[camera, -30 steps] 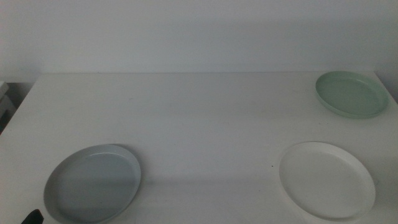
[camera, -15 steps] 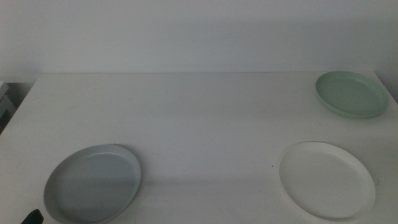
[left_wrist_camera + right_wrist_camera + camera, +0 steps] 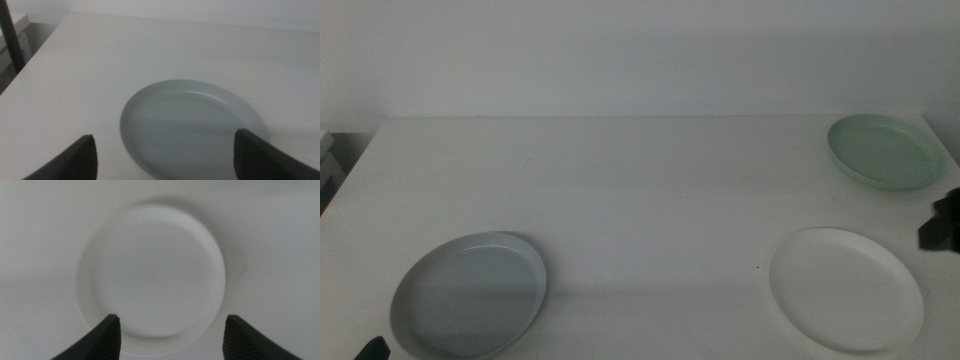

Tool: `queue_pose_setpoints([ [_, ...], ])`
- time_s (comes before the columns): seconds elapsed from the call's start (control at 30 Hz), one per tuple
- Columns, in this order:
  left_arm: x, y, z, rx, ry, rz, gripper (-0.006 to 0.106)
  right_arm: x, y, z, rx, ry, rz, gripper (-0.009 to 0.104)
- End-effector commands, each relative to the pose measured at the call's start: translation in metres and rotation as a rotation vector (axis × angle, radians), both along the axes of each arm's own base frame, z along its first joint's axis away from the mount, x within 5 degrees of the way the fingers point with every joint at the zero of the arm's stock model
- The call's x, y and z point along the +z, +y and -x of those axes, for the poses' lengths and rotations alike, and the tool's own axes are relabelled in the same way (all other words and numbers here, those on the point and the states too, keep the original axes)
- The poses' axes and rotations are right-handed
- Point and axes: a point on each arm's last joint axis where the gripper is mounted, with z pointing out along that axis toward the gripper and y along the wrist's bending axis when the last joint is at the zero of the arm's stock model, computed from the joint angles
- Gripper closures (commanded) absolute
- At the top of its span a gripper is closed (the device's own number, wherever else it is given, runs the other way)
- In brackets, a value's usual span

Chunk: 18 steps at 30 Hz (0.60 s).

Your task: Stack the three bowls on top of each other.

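Three bowls sit apart on the white table (image 3: 640, 190). The grey-blue bowl (image 3: 470, 295) lies front left, the white bowl (image 3: 845, 288) front right, and the mint green bowl (image 3: 885, 150) back right. My right gripper (image 3: 942, 225) shows as a dark shape at the right edge, between the green and white bowls. In the right wrist view it (image 3: 171, 318) is open above the white bowl (image 3: 150, 277), holding nothing. My left gripper (image 3: 372, 348) waits at the bottom left corner. Its wrist view shows it (image 3: 164, 137) open and empty, facing the grey-blue bowl (image 3: 192, 127).
A plain wall rises behind the table's far edge. The table's left edge drops off beside a pale piece of furniture (image 3: 328, 165). A dark upright pole (image 3: 10, 35) stands off the table's left side.
My right gripper has come into the middle view at the right edge, beside the white bowl. The left gripper and all three bowls have stayed put.
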Motion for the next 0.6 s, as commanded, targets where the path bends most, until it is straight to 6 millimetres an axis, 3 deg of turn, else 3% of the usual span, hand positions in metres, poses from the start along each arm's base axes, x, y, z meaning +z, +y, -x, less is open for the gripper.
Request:
queue_pose_setpoints([
  [0.0, 0.005, 0.000, -0.001, 0.003, -0.080, 0.027, 0.010, -0.001, 0.000, -0.016, -0.007, -0.009, -0.006, 0.041],
  [0.27, 0.005, 0.000, -0.001, 0.003, -0.080, 0.027, 0.010, -0.045, -0.016, -0.045, -0.037, 0.161, 0.054, 0.041],
  [0.57, 0.005, 0.000, -0.001, 0.003, -0.080, 0.027, 0.010, -0.085, -0.026, -0.073, -0.069, 0.200, 0.063, 0.041],
])
